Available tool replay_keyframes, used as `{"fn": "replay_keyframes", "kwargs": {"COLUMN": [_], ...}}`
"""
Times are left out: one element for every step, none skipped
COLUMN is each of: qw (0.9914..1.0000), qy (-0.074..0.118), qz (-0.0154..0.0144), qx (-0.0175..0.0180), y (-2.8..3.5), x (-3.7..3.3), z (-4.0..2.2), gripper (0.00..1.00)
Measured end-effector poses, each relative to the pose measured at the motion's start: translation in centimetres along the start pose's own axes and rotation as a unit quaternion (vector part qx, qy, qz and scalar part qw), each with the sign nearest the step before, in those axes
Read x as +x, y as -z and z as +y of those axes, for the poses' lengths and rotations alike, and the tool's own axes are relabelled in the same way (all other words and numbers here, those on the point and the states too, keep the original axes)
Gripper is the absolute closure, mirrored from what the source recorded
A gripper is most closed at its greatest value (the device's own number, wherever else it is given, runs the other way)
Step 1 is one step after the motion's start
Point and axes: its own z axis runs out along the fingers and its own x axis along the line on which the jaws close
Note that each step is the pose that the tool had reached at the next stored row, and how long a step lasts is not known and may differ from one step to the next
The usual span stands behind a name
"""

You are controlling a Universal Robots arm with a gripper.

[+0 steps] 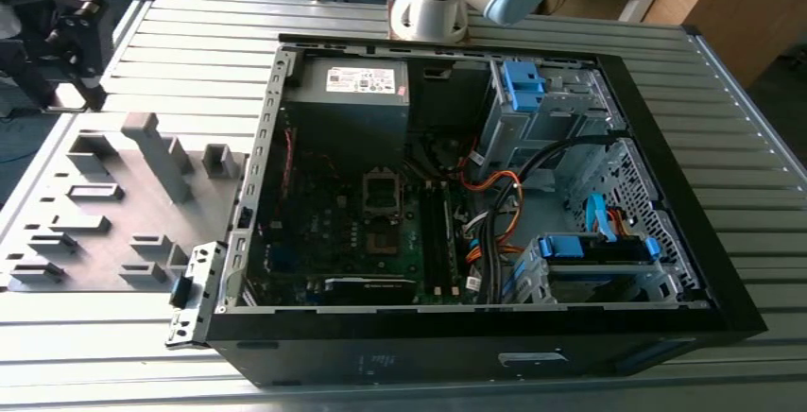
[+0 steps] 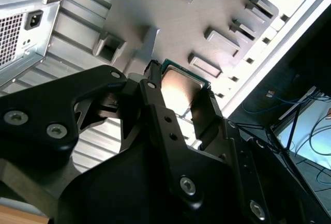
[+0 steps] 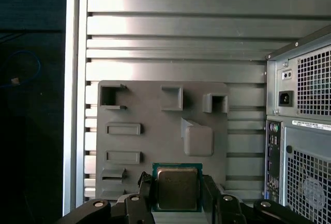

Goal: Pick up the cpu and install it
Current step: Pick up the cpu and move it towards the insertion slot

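The cpu [image 3: 176, 189], a small square chip with a pale metal top and a green edge, sits between my two black fingers [image 3: 146, 193] in both wrist views. My gripper [image 3: 177, 191] is shut on the chip's two opposite sides, and it is seen as well in the second wrist view, gripper [image 2: 178, 86] on cpu [image 2: 181, 85]. Beneath and beyond them lies the grey fixture plate [image 3: 155, 97] with raised holders. In the exterior view the black wrist assembly [image 1: 70, 48] hangs at the far left, beyond the plate [image 1: 127, 199]. The dark square socket [image 1: 382, 195] lies on the motherboard inside the open case [image 1: 706, 270].
The case's rear panel [image 3: 300, 131] with power inlet and vents stands beside the fixture plate. Inside the case are a labelled power-supply box [image 1: 359, 81], orange and black cables [image 1: 492, 204] and blue drive brackets [image 1: 592, 247]. The ribbed metal table [image 1: 757, 128] carries everything.
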Motion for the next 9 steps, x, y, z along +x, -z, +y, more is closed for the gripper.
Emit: {"fn": "replay_keyframes", "kwargs": {"qw": [1.0, 1.0, 1.0, 1.0, 1.0, 1.0, 1.0, 1.0, 1.0], "qy": [0.0, 0.0, 0.0, 0.0, 0.0, 0.0, 0.0, 0.0, 0.0], "qz": [0.0003, 0.0006, 0.0009, 0.0011, 0.0014, 0.0016, 0.002, 0.0023, 0.0027], "qx": [0.0, 0.0, 0.0, 0.0, 0.0, 0.0, 0.0, 0.0, 0.0], "y": [0.0, 0.0, 0.0, 0.0, 0.0, -0.01, 0.0, 0.0, -0.01], "x": [-0.23, -0.46, -0.69, -0.88, -1.08, -1.3, -1.53, -1.78, -2.04], "z": [-0.01, -0.02, -0.03, -0.03, -0.03, -0.04, -0.04, -0.05, -0.06], "gripper": [0.53, 0.53, 0.53, 0.53, 0.53, 0.53, 0.53, 0.53, 0.53]}}
